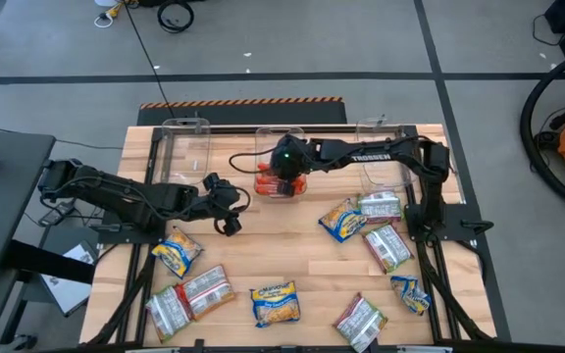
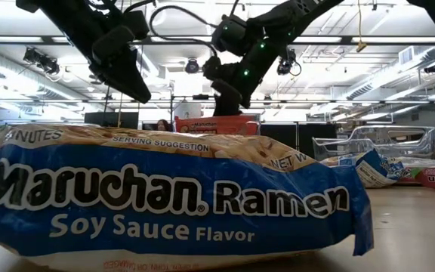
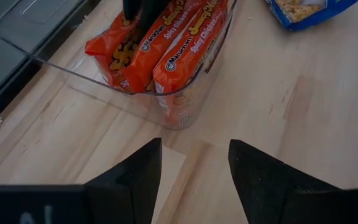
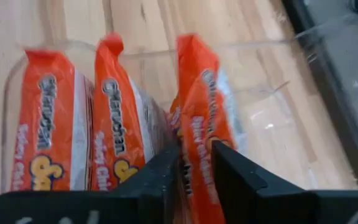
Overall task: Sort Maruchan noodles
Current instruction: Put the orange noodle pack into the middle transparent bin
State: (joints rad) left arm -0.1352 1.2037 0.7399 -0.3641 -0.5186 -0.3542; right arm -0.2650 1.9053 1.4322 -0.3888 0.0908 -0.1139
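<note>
A: Where's the right gripper [image 1: 284, 180]?

B: I've got it down inside the middle clear bin [image 1: 281, 152] at the back of the table [image 1: 292, 265]. Three orange-red packets [image 4: 120, 130] stand on edge in that bin. In the right wrist view the fingers [image 4: 160, 177] straddle the third orange-red packet [image 4: 199, 121], with only a narrow gap between them. The packet sits right between the fingers; I can't tell if they're pinching it or just clear of it.

A: Left side?

B: Left gripper [image 1: 226, 220] hovers over bare wood, just short of that same bin on its left-front side. Fingers [image 3: 132, 180] apart at a moderate width, nothing between them. In its wrist view I see the bin's rounded corner and the orange-red packets straight ahead.

A: Rest of the noodles?

B: Loose on the table. Yellow-and-blue packet [image 1: 176, 255] near the left gripper, another [image 1: 274, 301] at front centre, one more [image 1: 342, 220] right of centre. Silvery-white packets [image 1: 387, 245] cluster on the right, two more [image 1: 189, 297] front-left. Low view is mostly filled by a blue soy sauce packet [image 2: 165, 204] right against the camera.
</note>
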